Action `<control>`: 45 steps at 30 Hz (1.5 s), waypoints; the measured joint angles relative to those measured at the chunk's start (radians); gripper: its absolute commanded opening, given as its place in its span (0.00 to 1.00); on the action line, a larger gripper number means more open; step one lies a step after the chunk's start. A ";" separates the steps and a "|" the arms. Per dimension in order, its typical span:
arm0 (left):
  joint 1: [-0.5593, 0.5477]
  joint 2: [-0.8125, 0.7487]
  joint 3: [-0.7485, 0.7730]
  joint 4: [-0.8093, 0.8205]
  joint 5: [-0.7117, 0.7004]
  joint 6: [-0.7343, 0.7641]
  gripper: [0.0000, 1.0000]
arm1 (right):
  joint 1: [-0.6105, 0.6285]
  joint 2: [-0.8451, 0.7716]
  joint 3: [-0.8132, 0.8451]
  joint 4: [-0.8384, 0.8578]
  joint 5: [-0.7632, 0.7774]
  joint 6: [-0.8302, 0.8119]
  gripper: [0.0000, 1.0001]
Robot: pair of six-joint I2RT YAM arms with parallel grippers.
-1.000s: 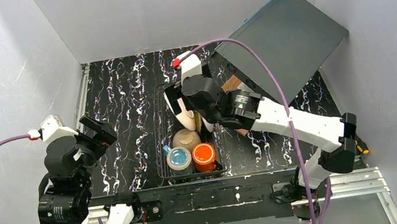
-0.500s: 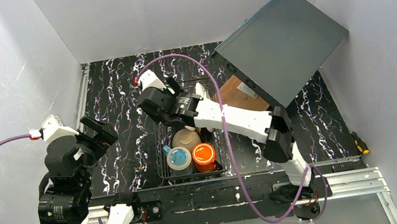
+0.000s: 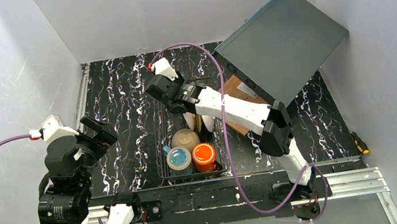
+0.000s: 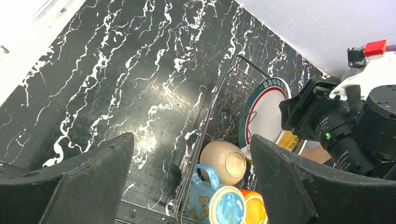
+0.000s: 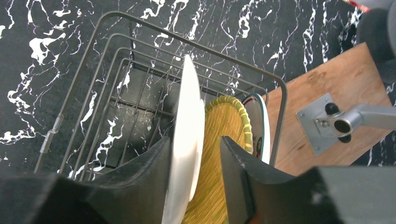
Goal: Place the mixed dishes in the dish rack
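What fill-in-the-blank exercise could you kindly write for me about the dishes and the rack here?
Beside the blue mug in the rack stands a mug coloured ____.
The right end effector straddles the white plate, whose nearest neighbour is a ____ plate.
The left end effector holds ____.
Missing words: orange; yellow; nothing.

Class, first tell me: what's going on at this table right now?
The right claw is down over the dish rack, astride a white plate standing on edge beside a yellow plate. Whether it actually grips the plate is unclear. A bowl, a blue mug and an orange mug already sit in the rack's near end. The left claw hangs open and empty, off to the left.
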 measured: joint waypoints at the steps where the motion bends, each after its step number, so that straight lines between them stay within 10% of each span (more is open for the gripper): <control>1: 0.000 0.000 0.000 0.000 0.000 0.000 0.93 | -0.001 0.000 0.000 -0.008 0.001 0.011 0.42; 14: 0.000 -0.001 -0.019 0.001 0.008 -0.008 0.93 | -0.010 -0.073 -0.063 -0.107 -0.078 0.209 0.40; 31: 0.000 -0.011 -0.019 0.000 0.019 -0.014 0.94 | 0.000 -0.238 -0.146 -0.066 -0.150 0.150 0.97; 45: 0.000 -0.010 -0.017 0.063 0.050 0.059 0.98 | 0.008 -0.760 -0.361 0.072 -0.233 -0.062 0.98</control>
